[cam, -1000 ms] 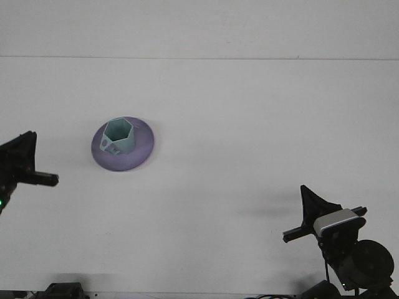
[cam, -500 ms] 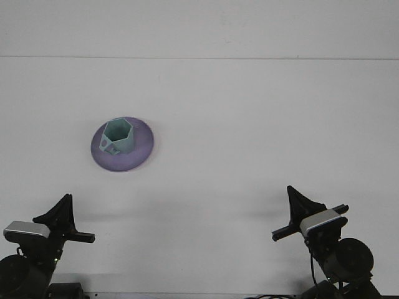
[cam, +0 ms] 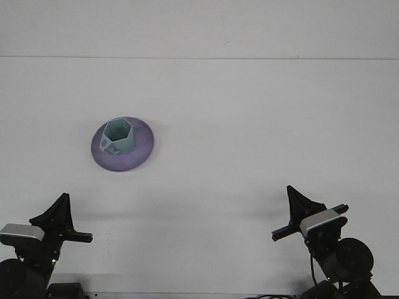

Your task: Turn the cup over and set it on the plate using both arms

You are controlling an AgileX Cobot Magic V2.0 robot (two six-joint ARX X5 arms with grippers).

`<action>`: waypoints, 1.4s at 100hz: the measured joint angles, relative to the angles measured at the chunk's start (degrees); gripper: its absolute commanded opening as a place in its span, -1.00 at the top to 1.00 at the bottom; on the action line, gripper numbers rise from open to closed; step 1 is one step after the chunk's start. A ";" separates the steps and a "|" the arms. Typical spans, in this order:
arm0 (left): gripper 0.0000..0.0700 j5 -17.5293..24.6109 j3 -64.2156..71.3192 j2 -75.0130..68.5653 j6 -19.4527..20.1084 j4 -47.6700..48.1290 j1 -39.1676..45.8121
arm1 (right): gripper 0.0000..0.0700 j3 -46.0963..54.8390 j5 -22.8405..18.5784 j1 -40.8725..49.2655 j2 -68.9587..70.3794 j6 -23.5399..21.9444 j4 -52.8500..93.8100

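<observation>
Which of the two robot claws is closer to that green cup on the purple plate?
The left. The left gripper sits near the table's front edge, just left of the cup. The right gripper is far off to the cup's right.

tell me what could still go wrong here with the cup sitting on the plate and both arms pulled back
1. The teal cup sits near the middle of the purple plate, but a bump to the table might shift it toward the rim.
2. The left gripper and right gripper are raised high near the table's front edge; any sweeping move down from there could graze the white table.
</observation>
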State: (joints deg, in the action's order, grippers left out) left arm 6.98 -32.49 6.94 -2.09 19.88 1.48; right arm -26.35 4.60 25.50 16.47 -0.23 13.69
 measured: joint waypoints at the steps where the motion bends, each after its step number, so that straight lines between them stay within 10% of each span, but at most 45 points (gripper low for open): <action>1: 0.96 0.00 0.00 0.00 0.00 0.00 0.00 | 1.00 0.00 0.00 0.00 0.00 0.00 0.00; 74: 0.96 -2.78 30.38 -6.60 1.79 -33.73 0.15 | 1.00 0.00 -0.02 0.00 0.00 0.00 -0.70; 140: 0.96 -2.69 30.53 -6.73 -0.42 -35.28 0.15 | 1.00 0.00 -0.02 0.00 0.00 0.00 -0.72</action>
State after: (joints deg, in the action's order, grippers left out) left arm 4.29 -1.96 0.21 -2.50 -15.40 1.63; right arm -26.35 4.58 25.50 16.47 -0.23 12.97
